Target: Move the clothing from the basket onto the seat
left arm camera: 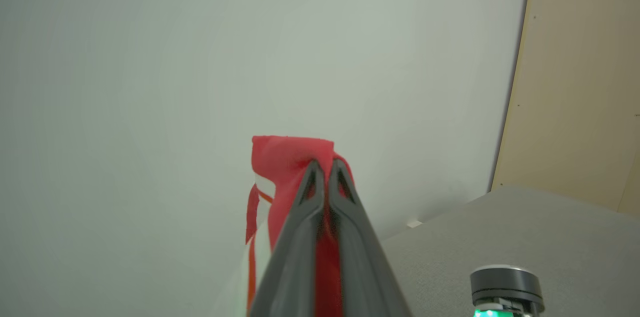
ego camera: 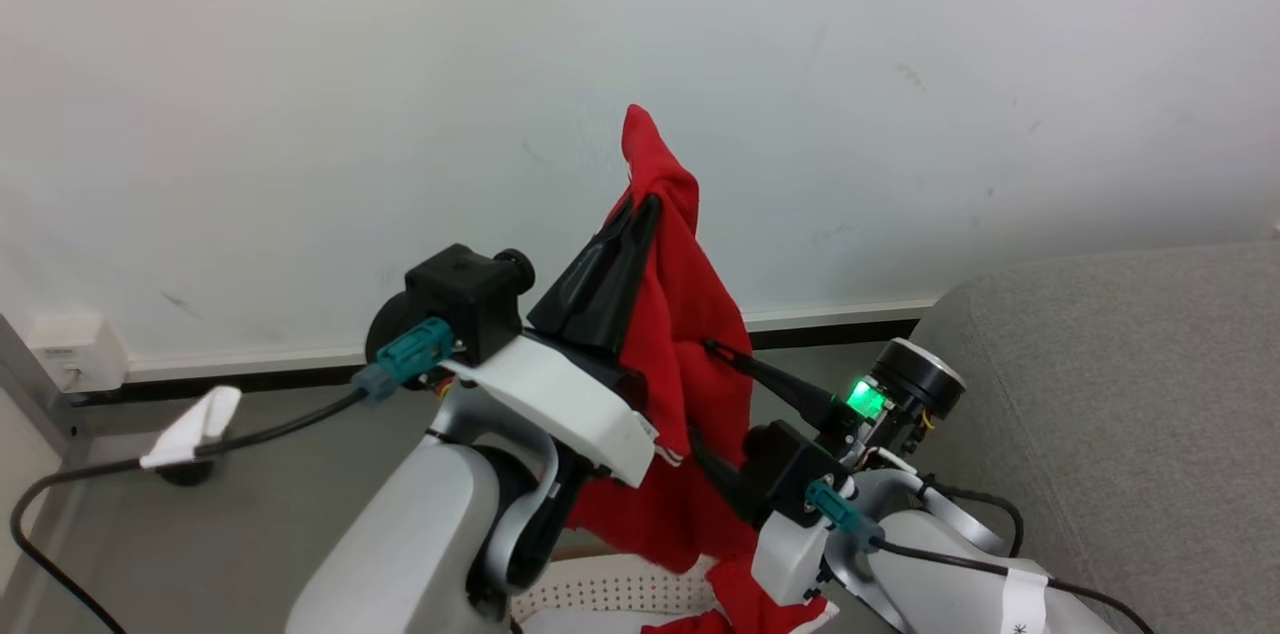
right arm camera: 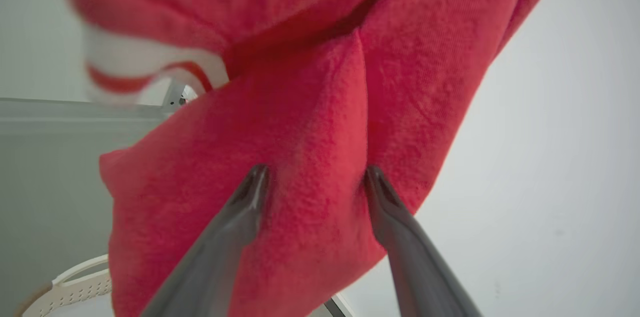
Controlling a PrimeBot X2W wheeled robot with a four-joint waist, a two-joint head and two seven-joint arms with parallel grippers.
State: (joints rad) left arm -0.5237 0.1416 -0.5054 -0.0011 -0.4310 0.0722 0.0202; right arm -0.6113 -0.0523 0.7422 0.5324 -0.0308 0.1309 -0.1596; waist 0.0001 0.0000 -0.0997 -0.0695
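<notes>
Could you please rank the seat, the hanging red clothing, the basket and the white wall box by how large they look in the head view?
1. the seat, though the picture's edge cuts it off.
2. the red clothing.
3. the basket, though only a sliver of it shows.
4. the wall box.

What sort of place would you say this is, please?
Probably a plain indoor room, home-like or perhaps a test space: a bare white wall with a socket, a grey seat, and a laundry basket beneath the red clothing.
</notes>
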